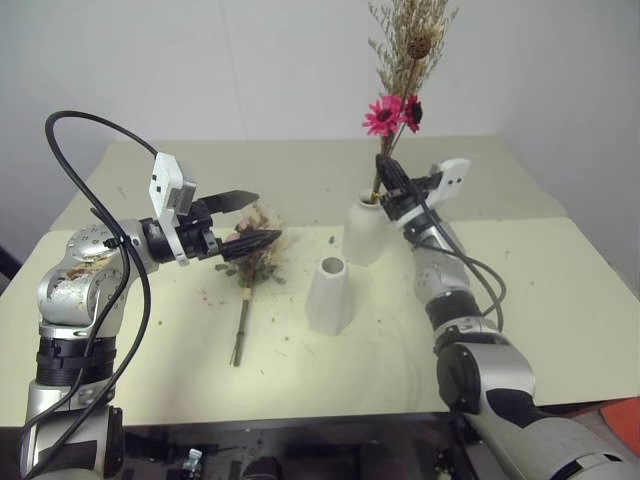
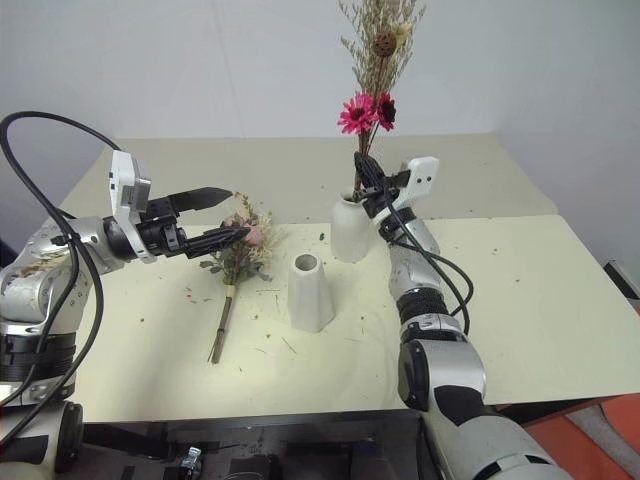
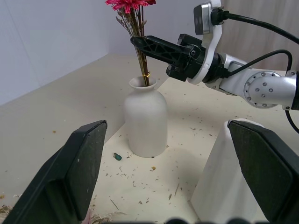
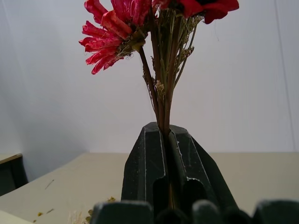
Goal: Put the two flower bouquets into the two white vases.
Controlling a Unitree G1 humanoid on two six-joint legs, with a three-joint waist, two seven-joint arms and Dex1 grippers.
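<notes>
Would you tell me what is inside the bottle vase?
The grass bouquet's stems enter the bottle vase, with the right gripper shut on them. Their lower ends are hidden inside.

1. The rounded bottle vase point(image 3: 145, 122) looks matt white, like unglazed ceramic, with a faintly chalky skin.
2. The tapered cone vase point(image 1: 329, 296) has the same dull white finish.
3. The table point(image 1: 560, 300) is covered with a smooth, matt cream sheet, speckled with dry plant crumbs.
4. The dried grass bouquet point(image 1: 405, 60) looks brittle and straw-like; its daisies have papery magenta petals.
5. The rose bouquet point(image 2: 240, 245) looks dry and faded.
6. The right gripper point(image 3: 140, 43) has matt black ribbed plastic fingers.
7. The left gripper point(image 1: 255, 220) fingers show dull, smooth black plastic.
</notes>
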